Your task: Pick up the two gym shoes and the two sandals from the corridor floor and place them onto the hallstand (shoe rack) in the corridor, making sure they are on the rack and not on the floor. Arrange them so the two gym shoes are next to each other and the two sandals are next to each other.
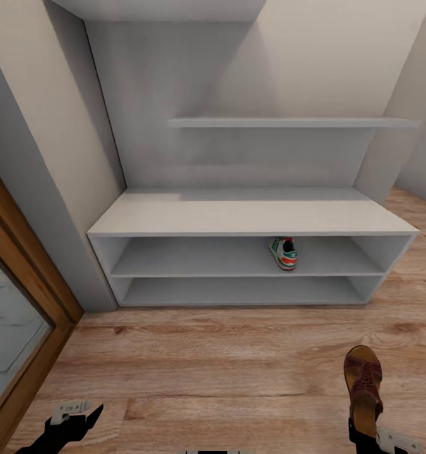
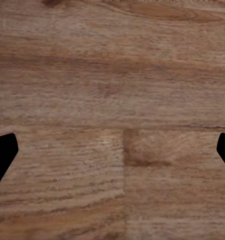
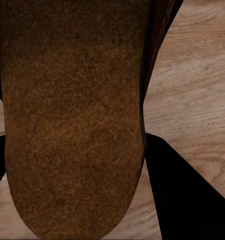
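Your right gripper [image 1: 364, 435] is clenched on a sandal [image 1: 363, 384] at its heel end, low at the right of the head view, toe pointing toward the hallstand [image 1: 250, 217]. The right wrist view adds what the head view cannot: the sandal's [image 3: 72, 120] tan-brown insole seen close, with a dark finger [image 3: 187, 195] pressed against its side and the corridor floor [image 3: 197, 80] beyond.

Your left gripper [image 1: 74, 419] sits at the lower left of the head view, and its state is hard to judge there. The left wrist view settles it: the two fingertips [image 2: 2, 155] stand wide apart at the picture's edges, released, with bare planks [image 2: 112, 100] between them.

One gym shoe [image 1: 284, 252] stands on the hallstand's upper open shelf, right of its middle, heel toward the front edge. Shelf room lies open on both sides of it, more toward the left end. A broad stretch of floor [image 1: 206, 353] separates both grippers from the hallstand's front edge. A wooden door frame [image 1: 29, 265] lies at the left.
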Tool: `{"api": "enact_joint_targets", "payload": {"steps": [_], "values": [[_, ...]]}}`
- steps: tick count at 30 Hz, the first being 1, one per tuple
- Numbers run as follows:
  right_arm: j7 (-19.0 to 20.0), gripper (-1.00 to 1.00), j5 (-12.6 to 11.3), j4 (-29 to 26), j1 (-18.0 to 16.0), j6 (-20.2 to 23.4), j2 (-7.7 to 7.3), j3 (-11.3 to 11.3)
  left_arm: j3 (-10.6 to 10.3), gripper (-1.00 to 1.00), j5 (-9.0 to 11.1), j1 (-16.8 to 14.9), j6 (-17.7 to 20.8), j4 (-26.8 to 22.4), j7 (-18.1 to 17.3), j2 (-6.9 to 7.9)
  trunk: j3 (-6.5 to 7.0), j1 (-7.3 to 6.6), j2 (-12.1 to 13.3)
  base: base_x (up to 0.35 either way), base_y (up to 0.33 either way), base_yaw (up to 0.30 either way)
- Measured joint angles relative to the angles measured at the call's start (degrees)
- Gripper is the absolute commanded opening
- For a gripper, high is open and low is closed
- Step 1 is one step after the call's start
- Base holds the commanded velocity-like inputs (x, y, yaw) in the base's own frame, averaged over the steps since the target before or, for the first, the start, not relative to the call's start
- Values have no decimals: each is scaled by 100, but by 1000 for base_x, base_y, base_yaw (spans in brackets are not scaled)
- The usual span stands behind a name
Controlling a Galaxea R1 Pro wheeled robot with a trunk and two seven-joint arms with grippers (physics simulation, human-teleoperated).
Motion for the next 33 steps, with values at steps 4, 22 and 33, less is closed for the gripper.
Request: {"api": "enact_joint_targets", "payload": {"steps": [4,22,33], "values": [[8,-100,5,9,0,3,12,3,-16,100,-15,3,-136,38,2,-26,0,0,0,0,10,0],[-627,-100,753,-1072,-49,2131,1718,1051,3,100,-17,164,-1628,1001,-396,-147,1,0,0,0,1,0],[-2168,-100,712,-2622,-1128,4215,2162,2065,15,100,-16,293,-1680,955,-492,-135,0,0,0,0,0,0]]}}
